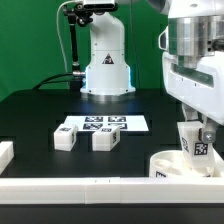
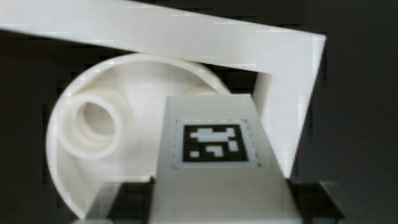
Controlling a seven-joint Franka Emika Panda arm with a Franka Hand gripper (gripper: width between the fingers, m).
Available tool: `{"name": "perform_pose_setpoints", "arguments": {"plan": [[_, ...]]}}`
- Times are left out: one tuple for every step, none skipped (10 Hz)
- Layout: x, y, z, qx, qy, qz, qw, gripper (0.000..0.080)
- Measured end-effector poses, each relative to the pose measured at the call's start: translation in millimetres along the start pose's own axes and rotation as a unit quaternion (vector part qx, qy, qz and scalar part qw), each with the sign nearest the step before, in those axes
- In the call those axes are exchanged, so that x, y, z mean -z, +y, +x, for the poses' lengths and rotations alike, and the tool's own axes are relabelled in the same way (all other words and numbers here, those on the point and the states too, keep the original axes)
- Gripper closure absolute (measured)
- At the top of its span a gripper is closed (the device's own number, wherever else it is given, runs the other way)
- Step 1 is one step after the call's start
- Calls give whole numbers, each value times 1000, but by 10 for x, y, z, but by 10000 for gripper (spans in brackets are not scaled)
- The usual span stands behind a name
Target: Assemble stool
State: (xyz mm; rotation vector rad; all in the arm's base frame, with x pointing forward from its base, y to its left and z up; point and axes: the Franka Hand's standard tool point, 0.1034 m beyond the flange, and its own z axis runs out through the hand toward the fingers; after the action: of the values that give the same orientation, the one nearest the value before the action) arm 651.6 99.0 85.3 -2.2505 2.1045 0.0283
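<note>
The round white seat disc (image 1: 180, 164) lies at the exterior view's lower right, against the white border bar. My gripper (image 1: 197, 128) is shut on a white tagged stool leg (image 1: 196, 141) and holds it upright over the disc. In the wrist view the leg (image 2: 217, 140) fills the middle between my dark fingers (image 2: 127, 203), its tag facing the camera, with the seat disc (image 2: 125, 120) and one of its round sockets behind it. Two more white legs (image 1: 66, 139) (image 1: 104, 140) lie on the black table in front of the marker board.
The marker board (image 1: 100, 125) lies flat at the table's middle. White border bars (image 1: 80, 187) run along the front edge and meet in a corner in the wrist view (image 2: 294, 70). The robot base (image 1: 105, 60) stands at the back.
</note>
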Motion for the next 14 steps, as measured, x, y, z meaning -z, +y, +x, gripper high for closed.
{"name": "perform_pose_setpoints", "arguments": {"plan": [[-3,4,-24,-50,-4,0,999,459],[-10,10,-53,-100,-10,-1,995,459],[-14,8,-66,-138,-12,-1,990,459],[-16,3,-77,-171,-12,1,985,459],[-19,1,-83,-180,-14,3,984,459],[-19,1,-79,-184,-19,3,983,459],[-19,-1,-79,-197,-22,3,980,459],[-19,-4,-89,-192,-25,4,981,450],[-21,-2,-106,-190,-26,4,981,450],[-22,-2,-112,-185,-26,4,982,270],[-9,-6,-115,-180,-26,5,983,175],[43,-26,-128,-175,-28,9,984,175],[115,-42,-159,-173,-30,13,984,157],[178,-40,-185,-167,-36,18,985,157]]}}
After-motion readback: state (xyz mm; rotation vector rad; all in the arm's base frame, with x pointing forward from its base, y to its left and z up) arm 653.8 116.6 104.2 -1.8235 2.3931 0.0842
